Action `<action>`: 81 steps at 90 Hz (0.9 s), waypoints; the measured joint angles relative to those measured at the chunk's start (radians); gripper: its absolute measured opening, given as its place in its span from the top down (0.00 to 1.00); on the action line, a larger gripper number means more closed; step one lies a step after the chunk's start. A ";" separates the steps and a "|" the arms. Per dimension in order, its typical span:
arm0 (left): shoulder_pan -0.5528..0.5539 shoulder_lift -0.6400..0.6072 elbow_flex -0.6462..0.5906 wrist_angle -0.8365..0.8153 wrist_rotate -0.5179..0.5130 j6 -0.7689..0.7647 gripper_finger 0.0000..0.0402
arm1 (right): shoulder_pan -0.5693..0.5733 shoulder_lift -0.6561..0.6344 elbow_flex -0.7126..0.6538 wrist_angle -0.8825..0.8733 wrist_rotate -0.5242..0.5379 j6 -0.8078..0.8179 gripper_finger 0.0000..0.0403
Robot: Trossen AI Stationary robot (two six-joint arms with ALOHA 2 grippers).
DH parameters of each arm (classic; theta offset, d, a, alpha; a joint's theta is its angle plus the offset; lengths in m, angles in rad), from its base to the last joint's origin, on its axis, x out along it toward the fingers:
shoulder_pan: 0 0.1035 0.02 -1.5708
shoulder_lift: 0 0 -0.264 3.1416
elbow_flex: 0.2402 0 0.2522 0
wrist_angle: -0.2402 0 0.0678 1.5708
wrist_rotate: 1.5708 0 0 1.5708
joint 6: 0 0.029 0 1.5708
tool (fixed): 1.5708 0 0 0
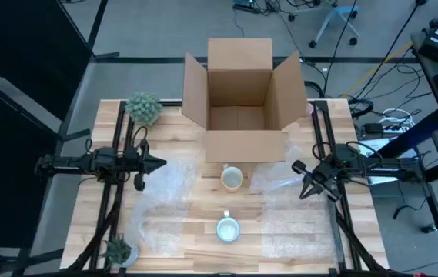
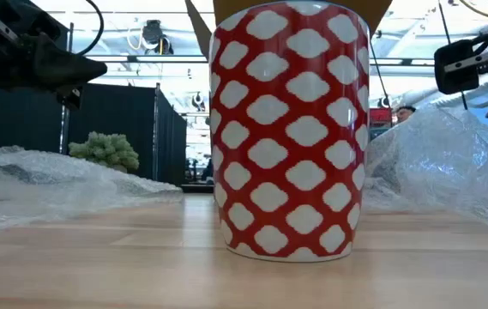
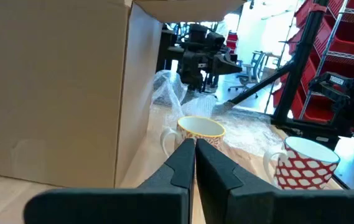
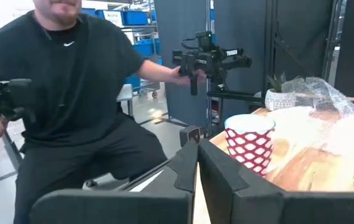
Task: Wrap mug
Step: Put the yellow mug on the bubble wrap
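From above, the red-patterned mug (image 1: 227, 228) stands at six o'clock on the table (image 1: 195, 246), a second mug (image 1: 232, 178) just before the cardboard box (image 1: 240, 100) at twelve, bubble wrap (image 1: 168, 200) at both sides. The left gripper (image 1: 159, 162) at nine and the right gripper (image 1: 305, 190) at three hover apart from both mugs. Each wrist view shows that arm's jaws clenched, grasping nothing, and the right wrist view shows a person (image 4: 83, 81) seated beyond the table.
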 joint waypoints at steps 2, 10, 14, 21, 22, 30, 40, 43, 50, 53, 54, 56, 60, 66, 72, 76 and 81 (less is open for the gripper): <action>0.000 0.000 0.000 0.000 0.000 0.000 1.00 | 0.000 0.000 0.000 0.000 0.005 0.000 1.00; 0.000 0.000 0.000 0.000 0.000 0.000 1.00 | 0.000 0.000 0.000 0.001 0.014 0.000 1.00; 0.000 0.000 0.000 0.001 0.000 0.000 1.00 | 0.000 0.000 0.000 0.004 0.014 0.000 1.00; 0.000 0.000 0.000 0.002 0.000 0.000 1.00 | 0.000 0.000 0.000 0.036 0.021 0.000 1.00; 0.000 0.000 0.000 0.002 0.000 0.000 1.00 | 0.000 0.000 0.000 0.043 0.027 0.000 1.00; 0.000 0.000 0.000 0.002 0.000 0.000 1.00 | 0.000 0.000 0.000 0.106 0.099 0.000 1.00; 0.000 0.000 0.000 0.003 0.000 0.000 1.00 | 0.000 0.000 0.000 0.131 0.164 -0.018 1.00; 0.000 0.000 0.000 0.003 0.000 0.000 1.00 | 0.000 0.001 0.000 0.137 0.202 -0.048 1.00; 0.000 0.000 0.000 0.003 0.000 0.000 1.00 | 0.000 0.001 0.000 0.167 0.337 -0.058 1.00; 0.000 0.000 0.000 0.003 0.000 0.000 1.00 | 0.000 0.001 0.000 0.191 0.403 -0.030 1.00; 0.000 0.000 0.000 0.003 0.000 0.000 1.00 | 0.000 0.002 0.000 0.200 0.429 -0.017 1.00; 0.000 0.000 0.000 0.003 -0.001 0.000 1.00 | 0.000 0.003 0.000 0.221 0.483 0.017 1.00; 0.000 0.000 0.000 0.004 -0.008 0.000 1.00 | 0.000 0.003 0.000 0.245 0.601 0.087 1.00; 0.000 0.000 0.000 0.009 -0.038 0.000 1.00 | -0.002 0.008 0.001 0.246 0.745 0.121 1.00; 0.000 0.000 0.000 0.014 -0.058 0.000 1.00 | -0.002 0.024 0.008 0.215 0.833 0.102 1.00; 0.000 0.000 0.000 0.017 -0.064 0.000 1.00 | 0.000 0.047 0.012 0.208 0.886 0.099 1.00; 0.000 0.000 0.000 0.030 -0.064 0.000 1.00 | 0.003 0.090 0.021 0.197 0.923 0.110 1.00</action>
